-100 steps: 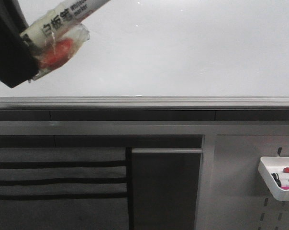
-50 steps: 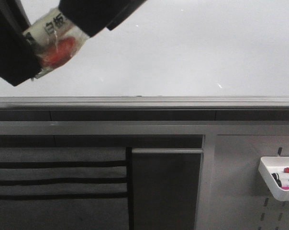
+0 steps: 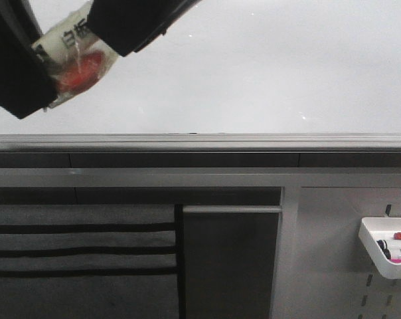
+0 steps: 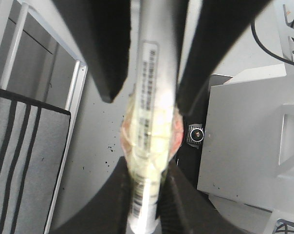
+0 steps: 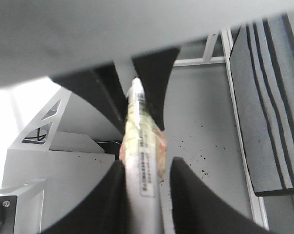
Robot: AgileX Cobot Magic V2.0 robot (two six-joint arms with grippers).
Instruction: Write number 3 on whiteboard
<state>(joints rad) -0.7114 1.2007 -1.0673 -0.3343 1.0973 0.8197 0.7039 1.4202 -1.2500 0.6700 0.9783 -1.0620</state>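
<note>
Marker (image 3: pixel 68 48): clenched by left gripper (image 3: pixel 51 63) and right gripper (image 3: pixel 97 33). Whiteboard (image 3: pixel 253 73) blank. Risk: handover tug tilts marker, drops it.

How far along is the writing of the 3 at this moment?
Early. Nothing is written: the whiteboard shows no stroke where visible. In hand: the marker, wrapped in tape, sits in the left gripper, and the right gripper has its fingers on either side of the same barrel, apparently a handover or cap pull. Whether the cap is on cannot be told. Left: bringing the tip to the board and drawing the digit.
</note>
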